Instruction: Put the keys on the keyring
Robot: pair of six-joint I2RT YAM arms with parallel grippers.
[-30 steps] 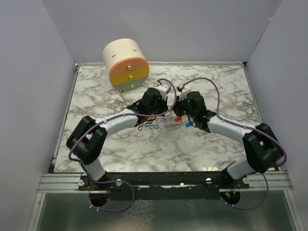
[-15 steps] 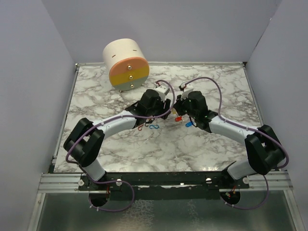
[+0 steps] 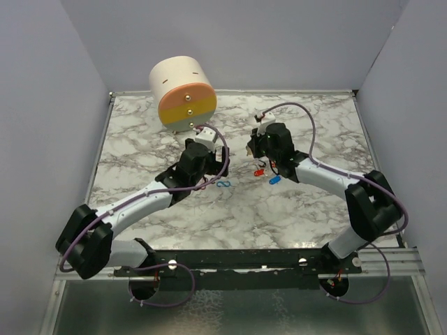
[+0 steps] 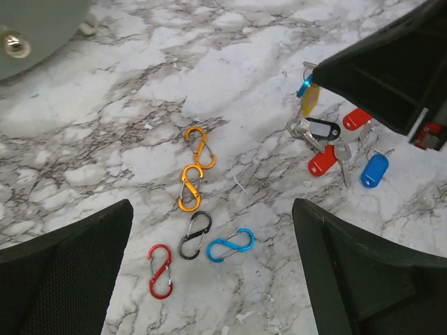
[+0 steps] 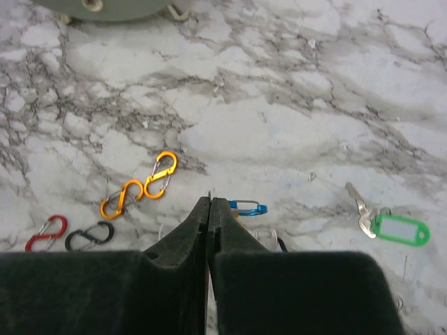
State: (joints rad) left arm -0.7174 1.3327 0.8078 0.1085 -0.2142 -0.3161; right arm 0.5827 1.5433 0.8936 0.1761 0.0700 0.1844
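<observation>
Spreading under everything is the white-and-grey marble-patterned counter [image 3: 300, 216], and a cream cylindrical drum with an orange, yellow and grey face [image 3: 183, 93] lies on its side at the far left. Next in size, the left end effector [image 4: 211, 213] hovers with its fingers wide apart, gripping nothing, over five small figure-8 wire clips [image 4: 200, 146] (two orange, one black, one blue, one red) lying close together on the marble. The right end effector [image 5: 209, 208] has its fingers pressed together; a small blue metal clip [image 5: 246, 207] sits right at its tip, and whether it is pinched I cannot tell. Smallest, the tiny keys with coloured plastic heads [image 4: 323, 132] (black, two red, blue) lie bunched on the counter just beside the right end effector, a yellow-headed key [image 4: 309, 102] is nearest its tip, and a green-headed key [image 5: 398, 229] lies apart from the rest
</observation>
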